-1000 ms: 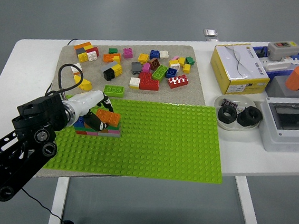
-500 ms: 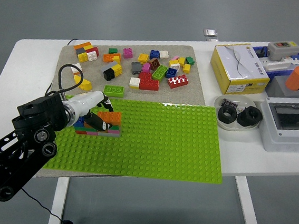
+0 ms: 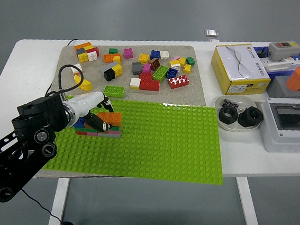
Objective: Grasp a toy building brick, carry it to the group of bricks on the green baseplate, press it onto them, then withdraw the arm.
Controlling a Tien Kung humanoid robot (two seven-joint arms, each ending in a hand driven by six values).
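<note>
While the left hand (image 3: pixel 89 109) sits at the brick cluster (image 3: pixel 98 126) near the left edge of the green baseplate (image 3: pixel 157 142), its white and black fingers are open around the orange brick (image 3: pixel 110 118), which rests level on top of the cluster. Carrying looks done and the brick appears seated or nearly so; what seems left is a final press and pulling the arm back. Loose bricks (image 3: pixel 144 66) lie scattered on the grey mat (image 3: pixel 194 93) toward the far edge of the desk (image 3: pixel 33 58), well apart from the hand. At the desk's right end stand a yellow box (image 3: pixel 239 68) and a grey enclosure (image 3: pixel 292 123); any print on them is too small to read
</note>
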